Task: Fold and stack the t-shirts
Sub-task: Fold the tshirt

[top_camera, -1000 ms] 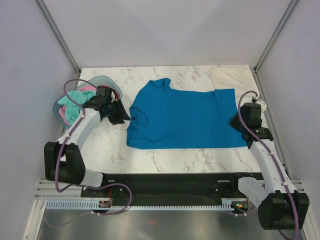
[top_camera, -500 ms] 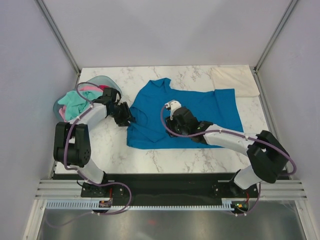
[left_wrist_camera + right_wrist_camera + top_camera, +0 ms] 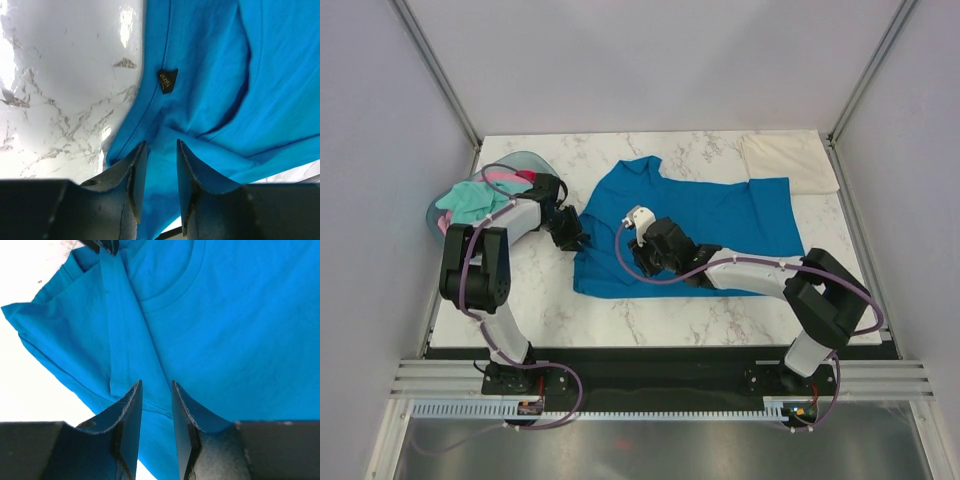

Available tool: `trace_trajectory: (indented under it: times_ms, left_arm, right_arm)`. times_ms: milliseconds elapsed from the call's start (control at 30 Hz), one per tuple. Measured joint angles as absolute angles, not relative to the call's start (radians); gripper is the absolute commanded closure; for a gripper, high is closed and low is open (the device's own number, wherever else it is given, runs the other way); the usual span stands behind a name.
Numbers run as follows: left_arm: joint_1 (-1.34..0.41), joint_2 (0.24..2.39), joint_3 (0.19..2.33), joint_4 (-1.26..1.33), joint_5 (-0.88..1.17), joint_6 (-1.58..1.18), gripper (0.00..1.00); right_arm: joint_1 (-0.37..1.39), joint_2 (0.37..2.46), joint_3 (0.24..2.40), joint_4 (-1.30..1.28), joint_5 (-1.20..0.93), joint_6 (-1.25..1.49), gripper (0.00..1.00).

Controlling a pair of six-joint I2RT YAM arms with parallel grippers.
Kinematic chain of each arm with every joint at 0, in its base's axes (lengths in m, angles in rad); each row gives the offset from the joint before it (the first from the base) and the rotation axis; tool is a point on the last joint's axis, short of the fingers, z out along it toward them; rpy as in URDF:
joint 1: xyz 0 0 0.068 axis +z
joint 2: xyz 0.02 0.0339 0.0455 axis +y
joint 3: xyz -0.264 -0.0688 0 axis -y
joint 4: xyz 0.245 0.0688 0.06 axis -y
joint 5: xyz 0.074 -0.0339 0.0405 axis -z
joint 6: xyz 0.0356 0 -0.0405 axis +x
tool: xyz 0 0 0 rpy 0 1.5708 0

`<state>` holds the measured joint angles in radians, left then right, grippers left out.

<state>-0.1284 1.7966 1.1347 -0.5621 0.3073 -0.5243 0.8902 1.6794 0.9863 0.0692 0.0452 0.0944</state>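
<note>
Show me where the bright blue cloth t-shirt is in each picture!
Top external: bright blue cloth t-shirt spread flat at the table's middle.
Left wrist: the t-shirt fills the right side.
Right wrist: the t-shirt fills most of the picture.
Shared landmark: white marble table beside the shirt.

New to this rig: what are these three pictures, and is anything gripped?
Two robot arms at the near edge of a marble table. One picture looks down from above; two come from wrist cameras, looking past each arm's jaws. A bright blue t-shirt lies spread out, folded cream cloth far right, a basket of mint green and pink shirts left. Jaws of the left arm are closing on the blue shirt's edge by the collar; those of the right arm stand narrow nearby, grip unclear.
</note>
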Motion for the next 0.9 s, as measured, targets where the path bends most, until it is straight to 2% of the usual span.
trace_trajectory:
  times_ms: [333, 533, 600, 633, 700, 900]
  left_arm:
    - [-0.135, 1.829, 1.18, -0.532, 0.29, -0.532, 0.78]
    - [-0.14, 1.839, 1.181, -0.528, 0.289, -0.533, 0.76]
    - [-0.142, 1.839, 1.181, -0.529, 0.289, -0.534, 0.8]
    - [-0.142, 1.839, 1.181, -0.527, 0.289, -0.535, 0.88]
    - [-0.142, 1.839, 1.181, -0.527, 0.288, -0.54, 0.98]
    - [-0.145, 1.839, 1.185, -0.528, 0.289, -0.547, 0.98]
  right_arm:
    - [0.89, 1.62, 0.903, 0.103, 0.078, 0.089, 0.64]
    - [0.89, 1.606, 0.89, 0.119, 0.096, 0.09, 0.64]
    - [0.89, 1.603, 0.89, 0.121, 0.1, 0.09, 0.64]
    - [0.89, 1.602, 0.89, 0.121, 0.102, 0.09, 0.64]
    - [0.89, 1.601, 0.89, 0.122, 0.105, 0.092, 0.64]
    - [0.89, 1.601, 0.89, 0.122, 0.114, 0.097, 0.64]
